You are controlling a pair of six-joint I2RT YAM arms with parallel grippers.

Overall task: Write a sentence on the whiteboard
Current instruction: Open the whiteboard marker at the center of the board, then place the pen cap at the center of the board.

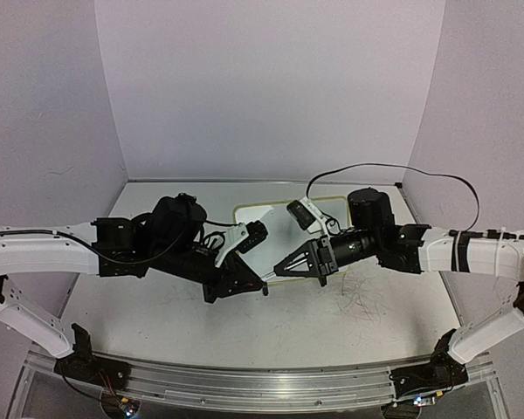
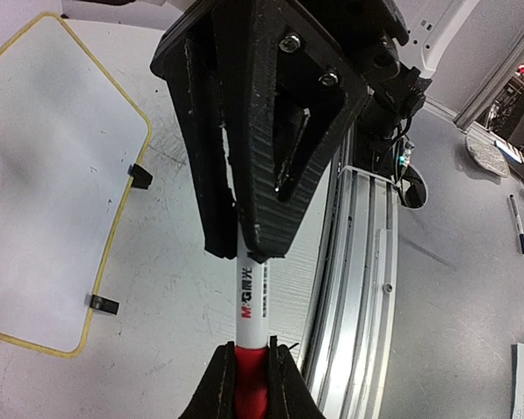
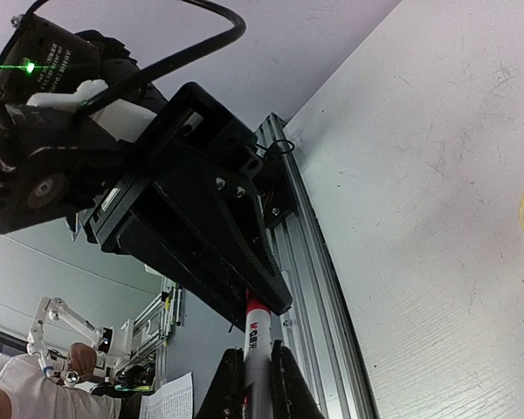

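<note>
The whiteboard (image 1: 277, 237) lies flat at the back middle of the table, half covered by both wrists. In the left wrist view its face (image 2: 52, 175) shows no writing, so the sentence is not in view. A marker (image 2: 255, 301) with a white barrel and a red cap is held level between both grippers, in front of the board and above the tabletop. My left gripper (image 2: 251, 353) is shut on the red cap. My right gripper (image 3: 257, 351) is shut on the white barrel (image 3: 258, 336). In the top view the two grippers, left (image 1: 247, 284) and right (image 1: 278, 271), meet tip to tip.
The large white tabletop carries old scribbles (image 1: 362, 301) at the right front. An aluminium rail (image 1: 244, 384) runs along the near edge. Grey walls close in the back and both sides.
</note>
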